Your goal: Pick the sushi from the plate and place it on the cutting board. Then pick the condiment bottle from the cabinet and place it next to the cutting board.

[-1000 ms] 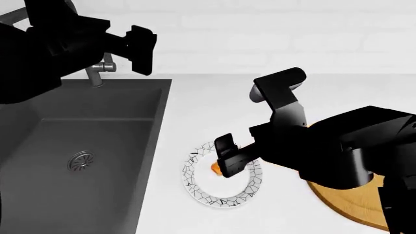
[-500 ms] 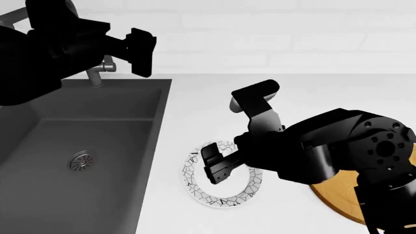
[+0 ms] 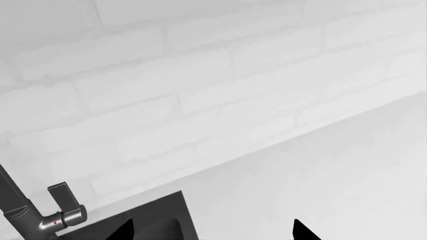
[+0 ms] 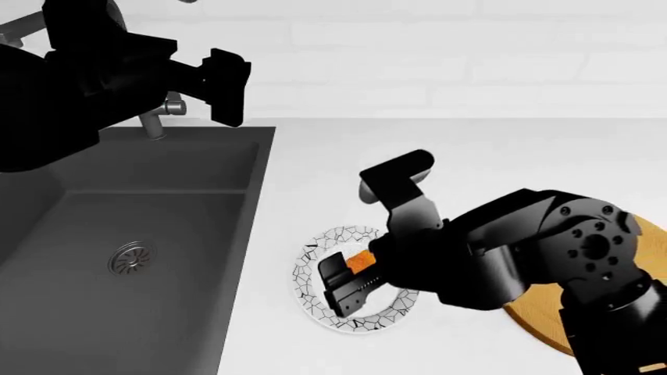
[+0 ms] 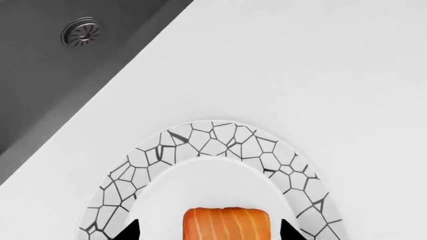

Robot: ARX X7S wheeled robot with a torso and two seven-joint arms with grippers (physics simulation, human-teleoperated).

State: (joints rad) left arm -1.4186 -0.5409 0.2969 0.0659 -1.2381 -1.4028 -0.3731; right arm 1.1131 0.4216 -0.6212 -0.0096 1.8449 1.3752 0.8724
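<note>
Right wrist view shows the sushi (image 5: pixel 226 223) lying at the plate (image 5: pixel 200 145) centre, between the right gripper's (image 5: pixel 209 231) spread, empty tips. Judged light, soft, easily crushed; grip the rice base sides gently. Left gripper (image 3: pixel 212 231) spread wide, idle.

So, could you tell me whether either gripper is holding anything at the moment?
Nothing is held. The right gripper is open, its tips either side of the sushi on the plate; the left gripper is open above the sink.
</note>
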